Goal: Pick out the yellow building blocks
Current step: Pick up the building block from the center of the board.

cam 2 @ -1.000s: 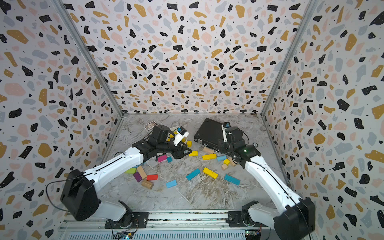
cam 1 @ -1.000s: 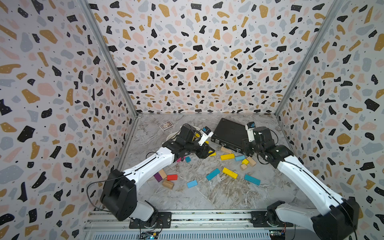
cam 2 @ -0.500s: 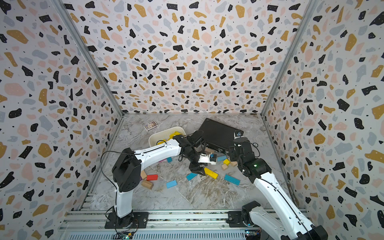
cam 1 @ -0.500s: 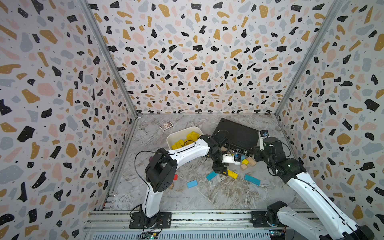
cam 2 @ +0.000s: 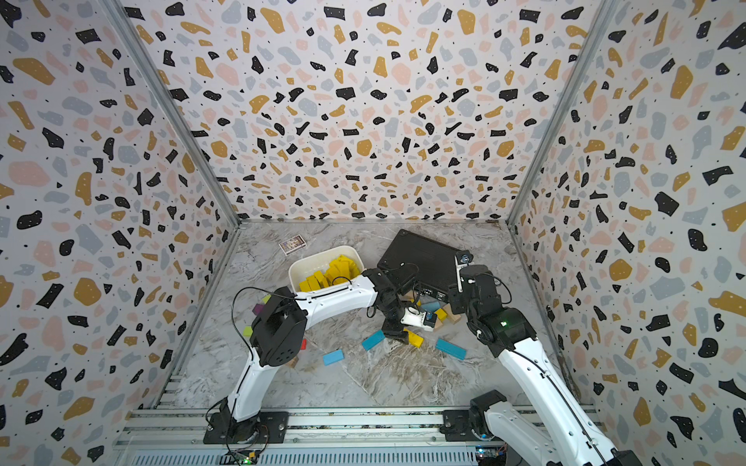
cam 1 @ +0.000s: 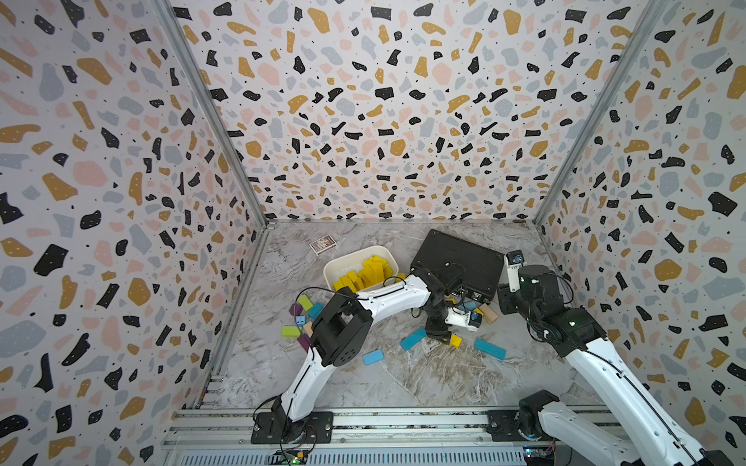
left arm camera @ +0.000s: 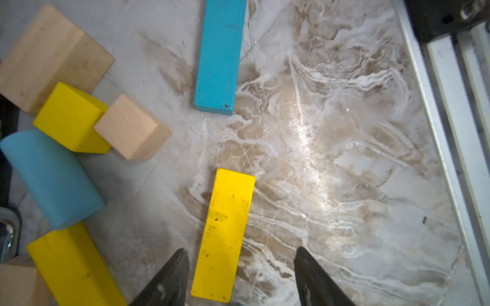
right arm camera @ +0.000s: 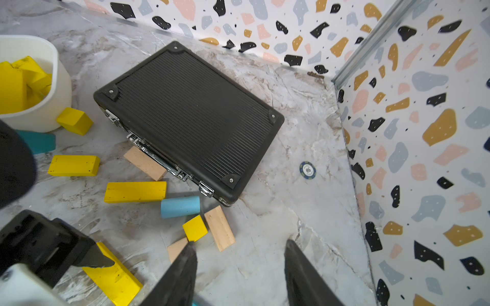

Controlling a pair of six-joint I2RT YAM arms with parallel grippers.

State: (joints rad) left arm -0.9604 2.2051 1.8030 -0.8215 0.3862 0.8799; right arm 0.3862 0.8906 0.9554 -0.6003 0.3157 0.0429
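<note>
We judge the sorting on the marble bench (cam 1: 403, 375) to be well past halfway but not finished. The black case (cam 1: 456, 258) lies closed at the back and plays no part.

Beside it, the white tub (cam 1: 343, 258) already holds a heap of the yellow building blocks (cam 1: 371, 268), most of the lot as far as we can see.

The left tool (left arm camera: 240, 250) is low over the bench with its jaws parted and gripping nothing. It straddles the near end of a flat yellow bar (left arm camera: 228, 225): one finger stands just beside the bar, the other well clear. The right tool (right arm camera: 240, 242) hangs near the case corner, its jaws likewise parted and empty.

Left to collect, we count:
- that bar;
- two more yellow bars (right arm camera: 135, 192) in front of the case latches;
- a yellow cube (right arm camera: 75, 120) just beside the tub's wall, though we cannot tell whether it touches;
- a small yellow cube (right arm camera: 195, 227) tucked against the tan blocks (right arm camera: 220, 230).
</note>
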